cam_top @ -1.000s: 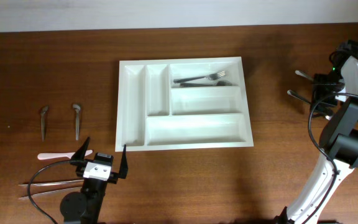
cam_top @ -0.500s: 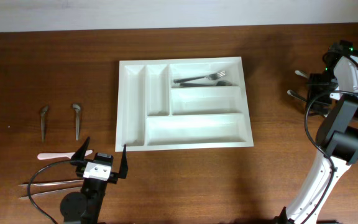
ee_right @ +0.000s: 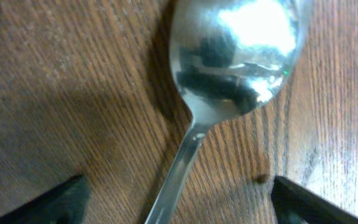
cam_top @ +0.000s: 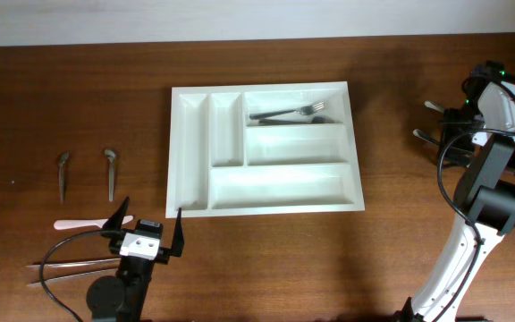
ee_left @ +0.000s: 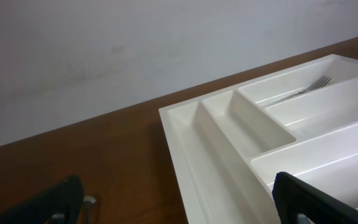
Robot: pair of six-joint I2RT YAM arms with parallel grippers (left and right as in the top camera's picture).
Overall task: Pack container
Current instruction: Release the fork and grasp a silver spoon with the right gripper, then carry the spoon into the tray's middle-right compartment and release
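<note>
The container (cam_top: 275, 188) is a white cutlery tray at the table's middle, with a fork (cam_top: 289, 114) in its top right compartment. At the near left of it my left gripper (cam_top: 146, 228) stands open and empty. In the left wrist view the container (ee_left: 229, 149) and the fork (ee_left: 303, 88) lie ahead of my left gripper (ee_left: 179, 202). My right gripper (cam_top: 461, 125) is low over spoons (cam_top: 426, 136) at the far right. It (ee_right: 179, 202) is open, and a metal spoon (ee_right: 229, 56) has its handle running between the fingertips (ee_right: 55, 199) without touching them.
Two small spoons (cam_top: 63, 174) (cam_top: 110, 173) lie at the left. A pale utensil (cam_top: 83, 224) and thin metal sticks (cam_top: 70, 268) lie near the left arm's base. Another spoon (cam_top: 432, 107) lies by the right gripper. The right arm's cable loops beside it.
The right arm has lowered a little over the spoons. The left arm has not moved.
</note>
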